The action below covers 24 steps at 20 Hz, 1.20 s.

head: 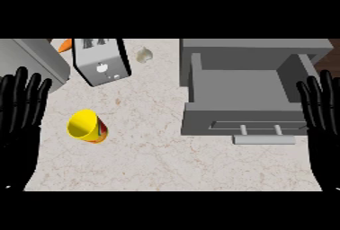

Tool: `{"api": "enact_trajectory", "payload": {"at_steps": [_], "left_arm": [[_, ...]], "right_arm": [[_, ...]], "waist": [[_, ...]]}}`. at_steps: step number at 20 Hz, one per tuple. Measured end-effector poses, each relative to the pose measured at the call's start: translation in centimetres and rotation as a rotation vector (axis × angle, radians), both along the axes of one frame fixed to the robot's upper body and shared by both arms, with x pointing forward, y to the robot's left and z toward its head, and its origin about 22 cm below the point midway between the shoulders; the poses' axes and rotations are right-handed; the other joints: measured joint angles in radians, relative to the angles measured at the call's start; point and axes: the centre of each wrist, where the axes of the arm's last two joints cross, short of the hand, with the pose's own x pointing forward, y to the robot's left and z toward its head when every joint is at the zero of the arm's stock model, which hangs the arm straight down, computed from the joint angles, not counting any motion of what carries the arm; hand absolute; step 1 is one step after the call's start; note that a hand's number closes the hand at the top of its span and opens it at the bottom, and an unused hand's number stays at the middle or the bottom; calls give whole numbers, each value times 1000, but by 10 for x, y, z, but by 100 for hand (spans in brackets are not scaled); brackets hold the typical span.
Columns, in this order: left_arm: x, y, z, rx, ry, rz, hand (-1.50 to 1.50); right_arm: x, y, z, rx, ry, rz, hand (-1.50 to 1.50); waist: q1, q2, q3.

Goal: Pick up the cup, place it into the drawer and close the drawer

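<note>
Two hands at side edges, left hand [20,105], right hand [320,105], fingers straight, cup [87,126] alone, drawer [242,96] open

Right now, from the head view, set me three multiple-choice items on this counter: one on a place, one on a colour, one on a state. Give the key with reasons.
1. Where does the cup stand?
A. inside the drawer
B. on the counter, left of the drawer
C. on top of the toaster

2. What colour is the cup mostly?
A. yellow
B. blue
C. white

3. How is the drawer?
A. shut
B. pulled open, holding the cup
C. pulled open, nothing showing inside

Key: 1 B, as the cup sits on the marbled counter below the toaster and apart from the drawer. 2 A, as its rim and wall are yellow. 3 C, as the grey floor of the drawer shows bare behind its handle.
</note>
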Motion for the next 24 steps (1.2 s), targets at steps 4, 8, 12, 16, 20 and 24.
{"api": "enact_trajectory", "payload": {"at_steps": [4,8,12,16,20,24], "left_arm": [[5,23,-1,-3,6,-88,-150],[12,49,-14,-70,107,-179,-150],[20,72,-28,-158,215,-204,-150],[37,87,-44,-188,272,-211,-150],[48,103,-65,-172,321,-177,-150],[59,111,-88,-165,365,-149,-150]], "right_arm": [[1,7,4,-14,-14,6,-150],[1,6,1,-43,40,52,-150],[9,4,0,-70,106,97,-150],[21,3,0,-78,133,122,-150],[28,-4,-1,-74,142,128,-150],[43,-10,-1,-84,134,137,-150]], "waist": [[3,4,12],[3,8,15],[4,8,17],[2,8,18],[1,8,19],[1,9,19]]}}
